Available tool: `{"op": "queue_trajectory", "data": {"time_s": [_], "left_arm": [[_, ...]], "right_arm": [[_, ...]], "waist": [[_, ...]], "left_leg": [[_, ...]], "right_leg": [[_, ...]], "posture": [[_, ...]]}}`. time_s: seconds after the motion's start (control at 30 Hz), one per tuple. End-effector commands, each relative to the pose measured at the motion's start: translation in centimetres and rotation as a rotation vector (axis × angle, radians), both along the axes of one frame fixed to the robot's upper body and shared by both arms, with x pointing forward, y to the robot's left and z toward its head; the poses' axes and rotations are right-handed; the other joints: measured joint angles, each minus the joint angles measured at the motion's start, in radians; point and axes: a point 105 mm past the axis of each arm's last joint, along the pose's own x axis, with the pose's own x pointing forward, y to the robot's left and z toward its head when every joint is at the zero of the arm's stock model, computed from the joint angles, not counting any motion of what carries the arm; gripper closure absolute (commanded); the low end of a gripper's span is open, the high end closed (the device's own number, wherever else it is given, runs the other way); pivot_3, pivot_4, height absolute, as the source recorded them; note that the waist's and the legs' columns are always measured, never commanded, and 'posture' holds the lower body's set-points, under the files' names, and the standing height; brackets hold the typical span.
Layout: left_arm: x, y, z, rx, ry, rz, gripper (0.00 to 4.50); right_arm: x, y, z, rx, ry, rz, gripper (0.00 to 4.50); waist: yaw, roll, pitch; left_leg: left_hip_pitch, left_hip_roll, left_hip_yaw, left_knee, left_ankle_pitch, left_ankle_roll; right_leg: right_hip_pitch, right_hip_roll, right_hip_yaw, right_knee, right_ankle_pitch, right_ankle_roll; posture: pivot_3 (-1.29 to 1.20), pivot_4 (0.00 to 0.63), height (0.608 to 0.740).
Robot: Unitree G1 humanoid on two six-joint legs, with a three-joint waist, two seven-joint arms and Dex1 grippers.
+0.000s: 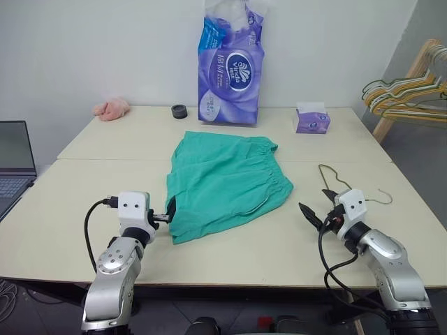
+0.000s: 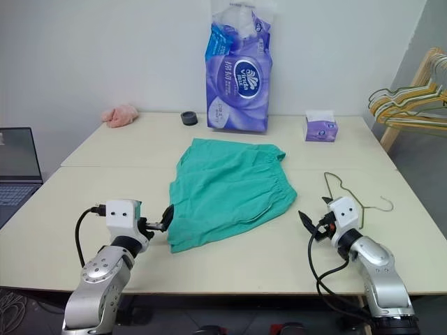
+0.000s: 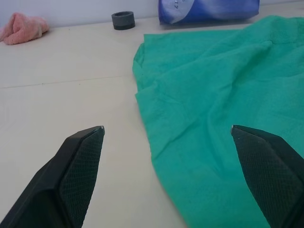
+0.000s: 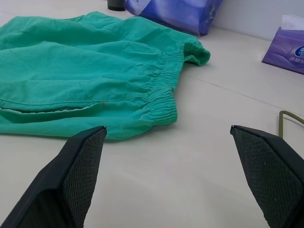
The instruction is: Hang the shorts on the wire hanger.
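Note:
The teal-green shorts (image 1: 223, 180) lie flat in the middle of the table, gathered waistband (image 4: 164, 90) toward the right. My left gripper (image 1: 170, 209) is open at the shorts' near left corner, and the cloth's edge (image 3: 199, 118) runs between its fingers in the left wrist view. The thin wire hanger (image 1: 335, 176) lies flat on the table to the right of the shorts. Just in front of it, my right gripper (image 1: 313, 200) stands open and empty, pointing toward the waistband; a bit of the wire (image 4: 286, 115) shows beside one finger.
At the back of the table (image 1: 84, 209) stand a tall purple tissue pack (image 1: 230, 70), a small purple tissue box (image 1: 312, 120), a black ring (image 1: 179, 111) and a pink cloth lump (image 1: 112, 108). A laptop (image 1: 14, 157) sits far left. Bunched hangers (image 1: 408, 91) hang at the right.

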Motion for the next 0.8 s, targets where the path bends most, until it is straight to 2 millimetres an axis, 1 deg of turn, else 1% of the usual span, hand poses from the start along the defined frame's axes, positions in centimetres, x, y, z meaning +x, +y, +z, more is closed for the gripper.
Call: {"op": "queue_trajectory", "data": {"time_s": [0.03, 0.27, 0.33, 0.4, 0.5, 0.57, 0.7, 0.8], "left_arm": [[0.1, 0.2, 1.6, 0.015, -0.061, -0.006, 0.00], [0.2, 0.2, 1.9, -0.006, -0.082, -0.031, 0.00], [0.0, -0.3, 2.3, -0.068, -0.110, -0.079, 0.00], [-0.2, -1.2, 2.5, -0.034, -0.114, -0.148, 0.00], [-0.7, -2.7, 1.4, 0.049, -0.041, -0.297, 0.00], [-0.9, -3.2, 0.7, 0.113, -0.001, -0.379, 0.00], [-0.6, -4.3, -0.6, 0.240, 0.092, -0.541, 0.00], [-0.1, -4.8, -1.7, 0.312, 0.135, -0.582, 0.00]], "right_arm": [[0.2, 0.4, 2.0, -0.022, -0.084, 0.032, 0.03], [0.1, 0.7, 2.1, -0.029, -0.092, 0.054, 0.03], [0.0, 0.7, 2.1, -0.034, -0.095, 0.060, 0.03], [-0.4, 1.0, 2.0, -0.036, -0.073, 0.104, 0.03], [-1.4, 1.9, 1.8, -0.080, -0.047, 0.219, 0.03], [-1.9, 2.4, 1.9, -0.103, -0.035, 0.283, 0.03], [-3.6, 4.2, 2.7, -0.180, -0.007, 0.487, 0.03], [-3.7, 4.5, 3.3, -0.199, -0.019, 0.504, 0.03]], "waist": [[0.000, 0.000, 0.000], [0.000, 0.000, 0.000], [0.000, 0.000, 0.000], [0.000, 0.000, 0.000], [-0.001, 0.002, 0.001], [-0.001, 0.002, 0.002], [-0.007, 0.006, 0.006], [-0.008, 0.006, 0.006]], "left_leg": [[0.000, 0.000, 0.000, 0.000, 0.000, 0.000], [0.000, 0.000, 0.000, 0.000, 0.000, 0.000], [0.000, 0.000, 0.000, 0.000, 0.000, 0.000], [0.000, 0.000, 0.000, 0.000, 0.000, 0.000], [0.000, 0.000, 0.001, 0.000, 0.000, 0.000], [0.001, 0.000, 0.001, -0.001, 0.000, 0.000], [0.002, 0.000, 0.000, -0.001, -0.001, 0.002], [0.002, 0.000, 0.000, 0.000, -0.001, 0.002]], "right_leg": [[0.000, 0.000, 0.000, 0.000, 0.000, 0.000], [0.000, 0.000, 0.000, 0.000, 0.000, 0.000], [0.000, 0.000, 0.000, 0.000, 0.000, 0.000], [0.000, 0.000, 0.000, 0.000, 0.000, 0.000], [0.000, 0.000, 0.000, 0.000, 0.000, 0.000], [0.001, 0.000, 0.000, -0.001, 0.000, 0.000], [0.003, 0.000, -0.001, -0.001, -0.001, 0.000], [0.004, 0.000, -0.002, -0.002, -0.001, 0.000]], "posture": [[0.02, 0.014, 0.740], [0.01, 0.017, 0.740], [0.01, 0.017, 0.740], [0.01, 0.020, 0.740], [0.00, 0.020, 0.740], [-0.01, 0.017, 0.740], [-0.03, 0.018, 0.740], [-0.06, 0.018, 0.740]]}}
